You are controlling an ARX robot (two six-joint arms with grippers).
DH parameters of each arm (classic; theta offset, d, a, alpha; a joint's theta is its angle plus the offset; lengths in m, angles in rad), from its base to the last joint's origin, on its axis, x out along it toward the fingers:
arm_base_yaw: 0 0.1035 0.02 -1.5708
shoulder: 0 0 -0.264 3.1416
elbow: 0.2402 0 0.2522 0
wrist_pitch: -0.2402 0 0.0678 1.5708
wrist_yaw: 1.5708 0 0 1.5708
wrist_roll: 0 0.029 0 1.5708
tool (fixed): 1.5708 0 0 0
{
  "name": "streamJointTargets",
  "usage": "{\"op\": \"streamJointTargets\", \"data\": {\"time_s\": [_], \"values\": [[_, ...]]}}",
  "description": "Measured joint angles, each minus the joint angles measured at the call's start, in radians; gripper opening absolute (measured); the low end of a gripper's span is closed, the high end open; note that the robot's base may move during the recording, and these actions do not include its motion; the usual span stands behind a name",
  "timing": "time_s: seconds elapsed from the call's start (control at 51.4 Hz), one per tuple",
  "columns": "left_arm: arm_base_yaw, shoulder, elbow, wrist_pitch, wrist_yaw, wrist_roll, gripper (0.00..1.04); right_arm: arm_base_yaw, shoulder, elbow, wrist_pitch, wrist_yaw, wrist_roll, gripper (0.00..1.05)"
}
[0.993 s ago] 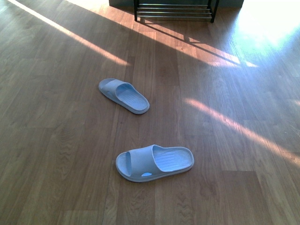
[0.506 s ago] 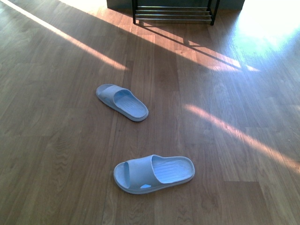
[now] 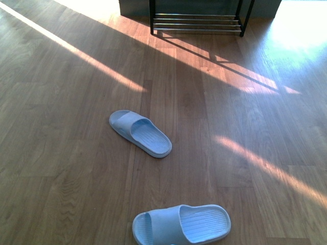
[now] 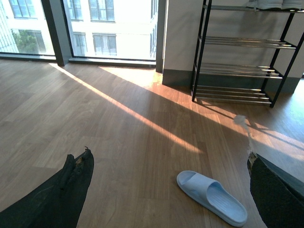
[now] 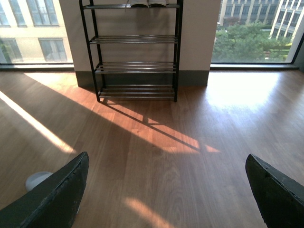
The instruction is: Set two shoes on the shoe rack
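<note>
Two shoes, both pale blue slides, lay apart on the wooden floor (image 3: 61,153): the far slide (image 3: 140,133) in mid-floor, the near slide (image 3: 181,224) at the front view's lower edge. The shoe rack (image 3: 196,23) stood well beyond them against the far wall. The left gripper (image 4: 168,156) and right gripper (image 5: 166,159) each had fingers spread wide.

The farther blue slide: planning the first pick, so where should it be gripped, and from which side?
Probably the strap of the farther slide. It lies flat, sole down, heel end open toward the robot, so come from above on the heel side, one finger under the raised strap, one on top.
</note>
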Motion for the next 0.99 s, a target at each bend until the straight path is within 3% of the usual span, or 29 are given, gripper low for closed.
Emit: {"op": "streamJointTargets", "data": {"time_s": [0.37,0.467,0.545,0.623,0.993], "values": [[0.000,0.000,0.000,0.000,0.002,0.000,0.95,-0.005,0.007,0.000,0.003,-0.012,-0.003,0.96],[0.000,0.000,0.000,0.000,0.003,0.000,0.95,-0.087,0.108,0.003,0.107,-0.280,-0.085,0.96],[0.000,0.000,0.000,0.000,0.002,0.000,0.95,-0.095,0.295,0.014,0.224,-0.400,-0.161,0.96],[0.000,0.000,0.000,0.000,0.003,0.000,0.95,-0.070,0.522,0.043,0.346,-0.443,-0.220,0.96],[0.000,0.000,0.000,0.000,0.003,0.000,0.95,0.104,1.641,0.258,0.850,-0.444,-0.435,0.96]]}}
